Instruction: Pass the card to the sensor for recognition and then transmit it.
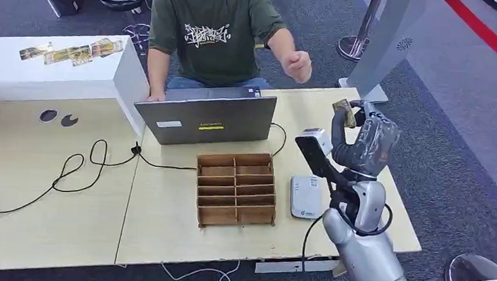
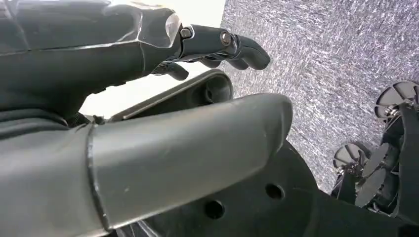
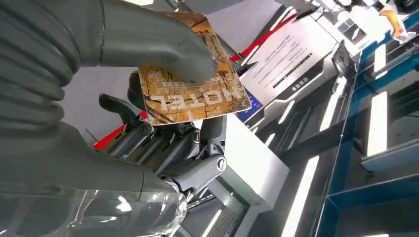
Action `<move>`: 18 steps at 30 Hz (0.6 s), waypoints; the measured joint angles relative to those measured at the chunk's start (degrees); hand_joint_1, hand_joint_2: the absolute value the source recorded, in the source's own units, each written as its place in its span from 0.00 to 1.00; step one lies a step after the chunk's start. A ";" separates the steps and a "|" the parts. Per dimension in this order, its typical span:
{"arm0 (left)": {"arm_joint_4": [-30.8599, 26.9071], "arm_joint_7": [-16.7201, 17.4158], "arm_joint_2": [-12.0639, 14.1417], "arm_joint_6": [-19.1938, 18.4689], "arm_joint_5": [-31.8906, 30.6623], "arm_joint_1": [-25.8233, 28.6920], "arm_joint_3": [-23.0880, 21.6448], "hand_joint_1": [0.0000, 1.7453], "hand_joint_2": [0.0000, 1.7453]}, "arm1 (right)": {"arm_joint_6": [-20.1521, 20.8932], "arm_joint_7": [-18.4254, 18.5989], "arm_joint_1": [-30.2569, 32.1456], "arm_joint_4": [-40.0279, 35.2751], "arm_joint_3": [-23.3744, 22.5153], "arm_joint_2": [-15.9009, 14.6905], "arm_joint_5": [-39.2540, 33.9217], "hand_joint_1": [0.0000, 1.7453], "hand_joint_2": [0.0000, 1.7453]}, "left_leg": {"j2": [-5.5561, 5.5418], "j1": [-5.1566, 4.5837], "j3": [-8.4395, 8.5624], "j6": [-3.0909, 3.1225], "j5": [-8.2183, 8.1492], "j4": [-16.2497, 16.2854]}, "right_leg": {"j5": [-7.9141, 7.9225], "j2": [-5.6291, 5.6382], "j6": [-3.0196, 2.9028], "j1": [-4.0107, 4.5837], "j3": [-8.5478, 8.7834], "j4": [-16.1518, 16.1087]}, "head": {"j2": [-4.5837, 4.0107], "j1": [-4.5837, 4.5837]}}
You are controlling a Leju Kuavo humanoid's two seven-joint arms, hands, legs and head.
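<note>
Card (image 3: pixel 192 89) pinched under right hand's (image 1: pixel 363 139) thumb, raised above table (image 1: pixel 166 232)

A pale wooden table (image 1: pixel 166 238) is carrying a grey laptop (image 1: pixel 206 118), a cardboard divider box (image 1: pixel 236 189), a white card sensor (image 1: pixel 306 197) and a black cable (image 1: pixel 80 168).

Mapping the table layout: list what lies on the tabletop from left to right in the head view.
Black cable → laptop → cardboard divider box → white card sensor → right hand, raised above the table's right end and pinching the card.
</note>
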 joint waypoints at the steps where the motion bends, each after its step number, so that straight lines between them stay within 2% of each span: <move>1: 0.00 0.00 0.00 0.00 -0.31 -0.06 0.00 0.00 0.00 | 0.04 -0.11 -1.63 1.28 0.43 0.26 -0.15 1.00 1.00 | 0.05 0.00 0.02 0.00 0.00 0.00 | 0.00 0.06 0.00 0.00 0.00 0.00 | -0.02 0.00; 8: 0.00 0.00 -0.11 0.00 -1.84 -0.33 -0.02 0.00 0.00 | 0.31 -0.92 -12.32 9.92 4.03 3.59 -0.68 1.00 1.00 | 0.04 0.01 0.02 -0.05 0.04 0.00 | 0.00 0.05 0.00 0.01 0.00 0.03 | 0.00 0.00; 18: 0.00 0.00 -0.50 -0.13 -3.96 -0.55 -1.14 0.00 0.00 | 0.96 0.61 -27.63 28.13 8.35 9.36 0.24 1.00 1.00 | 0.00 0.01 0.02 -0.07 0.05 0.00 | 0.00 0.03 0.00 0.01 0.01 0.03 | 0.00 0.02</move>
